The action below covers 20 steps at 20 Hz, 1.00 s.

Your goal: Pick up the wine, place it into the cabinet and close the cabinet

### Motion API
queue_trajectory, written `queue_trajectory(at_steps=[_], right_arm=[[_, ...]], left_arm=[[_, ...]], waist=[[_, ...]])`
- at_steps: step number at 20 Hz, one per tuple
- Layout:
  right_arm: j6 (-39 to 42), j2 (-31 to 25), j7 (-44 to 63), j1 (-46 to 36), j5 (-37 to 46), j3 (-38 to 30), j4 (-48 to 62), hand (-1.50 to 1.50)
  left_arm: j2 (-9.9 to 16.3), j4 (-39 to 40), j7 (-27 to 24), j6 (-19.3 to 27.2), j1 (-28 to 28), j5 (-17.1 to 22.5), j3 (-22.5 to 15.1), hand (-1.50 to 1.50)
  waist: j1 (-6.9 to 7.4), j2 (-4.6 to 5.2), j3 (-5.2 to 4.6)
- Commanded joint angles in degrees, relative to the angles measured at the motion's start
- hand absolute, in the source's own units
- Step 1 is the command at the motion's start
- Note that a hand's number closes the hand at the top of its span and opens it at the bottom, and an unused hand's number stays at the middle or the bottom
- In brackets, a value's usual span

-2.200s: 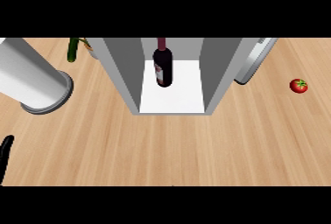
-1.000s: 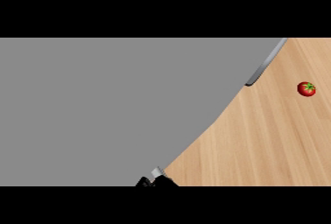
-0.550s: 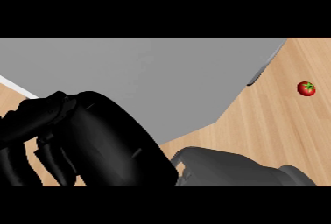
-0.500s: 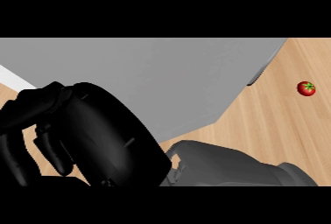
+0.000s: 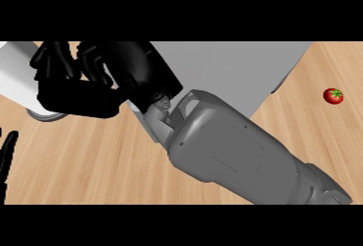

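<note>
From the head view, our right hand (image 5: pixel 99 79) reaches across the grey cabinet (image 5: pixel 234 67), fingers curled with nothing visibly held in them. We cannot see the wine; the cabinet's nearly closed door hides the inside, so we judge the bottle is inside and closing is what remains. Our left hand (image 5: pixel 7 153) shows only as a sliver at the left edge; we cannot tell its state. A tomato (image 5: pixel 333 95) lies well apart on the wooden counter (image 5: pixel 85 163).

right hand (image 5: pixel 106 79): moved far-left, fingers curled | right forearm (image 5: pixel 234 153): largely in view | cabinet (image 5: pixel 234 67): door nearly closed, wine hidden
</note>
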Motion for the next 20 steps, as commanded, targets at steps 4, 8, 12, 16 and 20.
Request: queue_trajectory(at_steps=[4, 8, 12, 16, 20], right_arm=[[6.8, -0.1, -9.5, -1.8, -0.2, -6.8, 15.1, 1.50], [9.0, -4.3, -11.2, -1.0, -1.6, -8.0, 15.5, 1.50], [8.8, -4.4, -12.0, -3.5, -0.6, -7.0, 19.2, 1.50], [10.5, -6.9, -17.4, 0.3, 0.2, -5.8, 20.7, 1.50], [10.8, -6.2, -18.4, -2.1, 0.2, -6.4, 23.5, 1.50]], left_arm=[[0.0, 0.7, 2.5, -1.8, -0.3, -0.7, 2.0, -1.50], [-1.0, -1.7, 3.4, 0.7, -1.1, -1.4, 1.7, -1.50], [-1.6, -0.8, 4.7, 1.8, -3.6, -1.9, 0.0, -1.50], [-1.6, -0.1, 4.1, 0.7, -3.0, -1.8, 0.9, -1.50], [-1.5, 1.0, 4.2, 0.1, -3.5, -1.0, 2.2, -1.50]], waist=[[0.28, 0.31, 0.03], [0.08, 0.25, 0.08], [-0.39, 0.56, 0.05], [-0.81, 0.83, 0.06], [-0.50, 0.96, -0.03]])
